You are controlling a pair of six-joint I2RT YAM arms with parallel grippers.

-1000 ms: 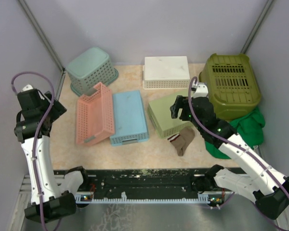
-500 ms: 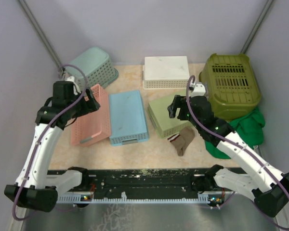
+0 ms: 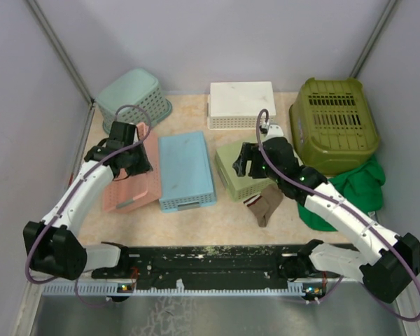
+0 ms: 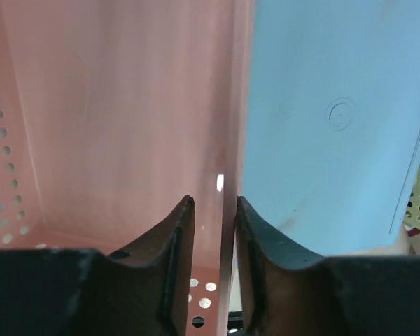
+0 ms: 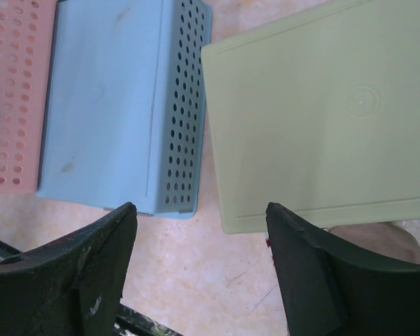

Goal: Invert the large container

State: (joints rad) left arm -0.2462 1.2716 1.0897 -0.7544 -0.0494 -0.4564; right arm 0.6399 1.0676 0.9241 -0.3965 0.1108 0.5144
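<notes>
The large container (image 3: 128, 183) is a pink perforated basket at the left of the table, lying open side up; its smooth inside (image 4: 126, 105) fills the left half of the left wrist view. My left gripper (image 3: 141, 162) (image 4: 213, 199) is shut on its right side wall, one finger inside the basket and one outside, next to the blue container (image 3: 187, 170) (image 4: 322, 105). My right gripper (image 3: 243, 162) (image 5: 201, 206) hangs open over bare table between the blue container (image 5: 105, 105) and a light green upturned container (image 3: 231, 175) (image 5: 322, 119), holding nothing.
Upturned containers stand along the back: teal (image 3: 133, 98), white (image 3: 241, 103) and dark green (image 3: 336, 122). A brown cloth (image 3: 268, 203) lies in front of the light green one. A green cloth (image 3: 357, 185) is bunched at the right. Walls close in both sides.
My left arm swung in from the left wall to the pink container, and its jaws narrowed around the right wall. The right gripper drifted slightly left, still open.
</notes>
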